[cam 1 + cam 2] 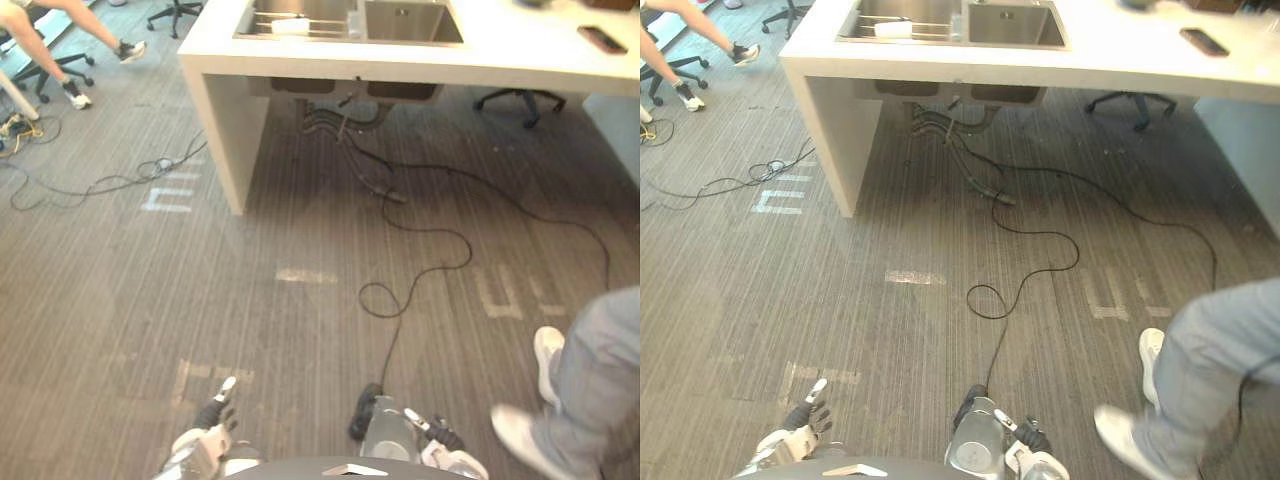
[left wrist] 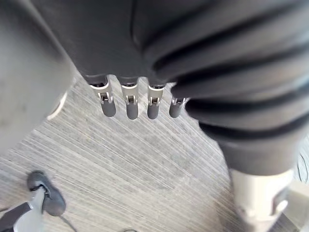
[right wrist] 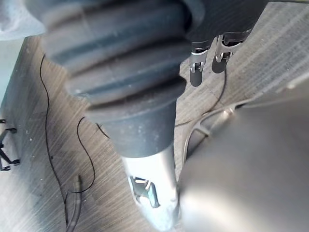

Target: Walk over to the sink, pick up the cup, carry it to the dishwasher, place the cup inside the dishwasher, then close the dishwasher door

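One cup, two sink basins, two people

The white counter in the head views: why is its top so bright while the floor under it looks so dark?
Left eye view: the counter top takes strong light and nearly washes out; the floor beneath sits in its shadow. Right eye view: same contrast, plus a pale sheen on the open floor nearer the robot.

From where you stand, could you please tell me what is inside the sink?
In the sink, the left basin holds a metal rack with a white cup on it. The right basin looks bare. The near wall hides the floor closest to me.
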